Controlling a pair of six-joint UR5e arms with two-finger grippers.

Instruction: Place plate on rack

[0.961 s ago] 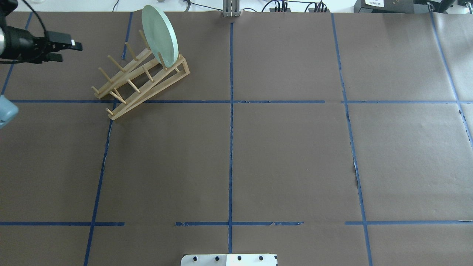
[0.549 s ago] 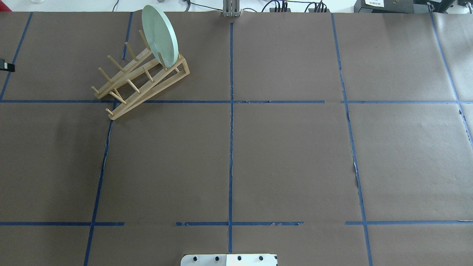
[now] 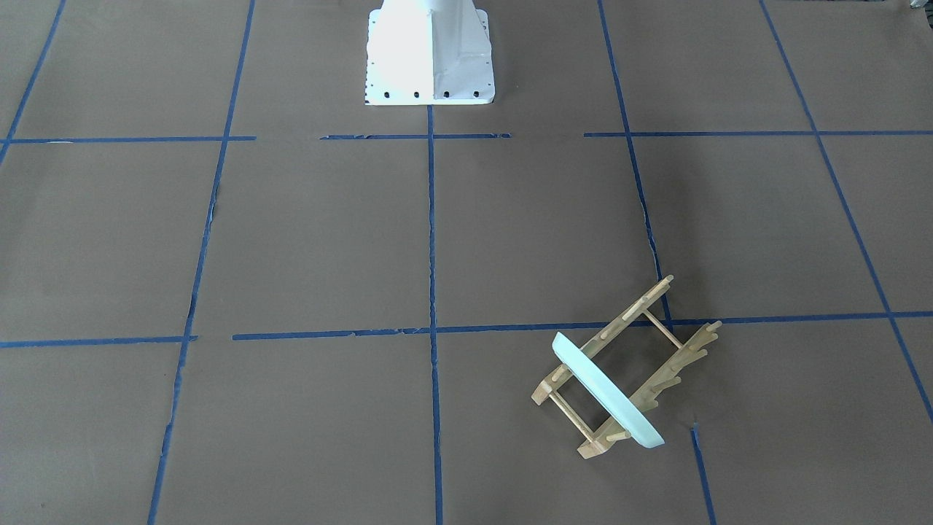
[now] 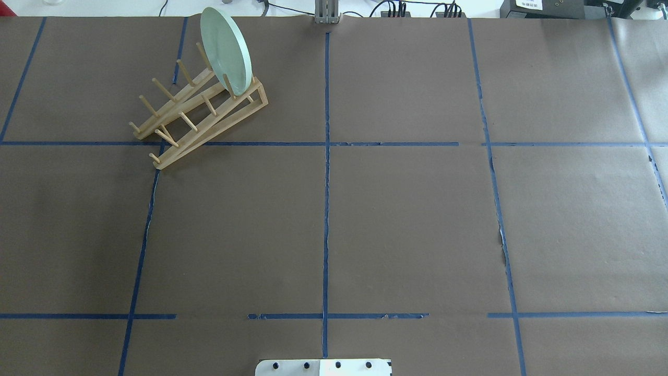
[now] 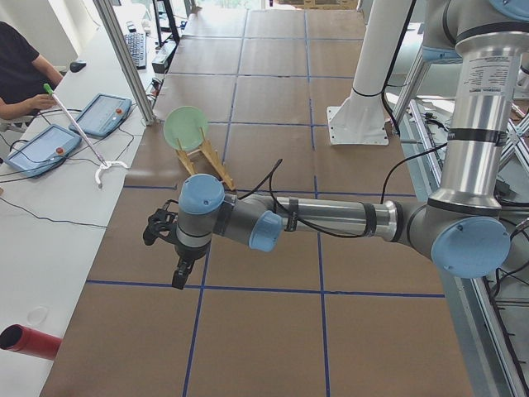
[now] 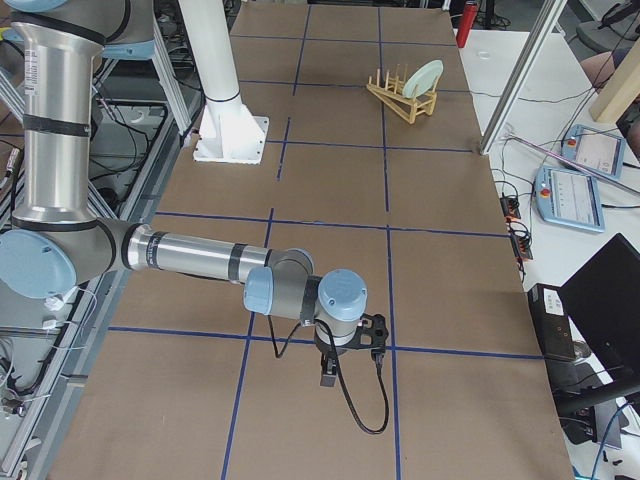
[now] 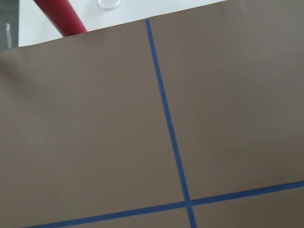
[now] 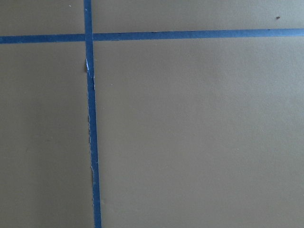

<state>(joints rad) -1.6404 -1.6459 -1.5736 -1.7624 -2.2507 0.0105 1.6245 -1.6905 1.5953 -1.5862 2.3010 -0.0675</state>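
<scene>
The pale mint-green plate point(image 4: 225, 49) stands on edge between the pegs at the far end of the light-wood rack point(image 4: 177, 112), leaning slightly. Both also show in the front-facing view, the plate point(image 3: 605, 390) across the rack point(image 3: 634, 310). No gripper touches them. My left gripper point(image 5: 155, 230) shows only in the exterior left view, high over the table well away from the rack point(image 5: 207, 161). My right gripper point(image 6: 372, 330) shows only in the exterior right view, far from the plate point(image 6: 424, 75). I cannot tell whether either is open or shut.
The white robot base point(image 3: 428, 51) stands at the table's near edge. A red cylinder point(image 5: 33, 341) lies off the table's left end. Teach pendants point(image 5: 99, 114) and an operator sit along the far side. A metal post point(image 4: 326, 11) stands at the far edge.
My left gripper has drawn back to the left, out of the overhead view. The plate and the rack have not moved.
</scene>
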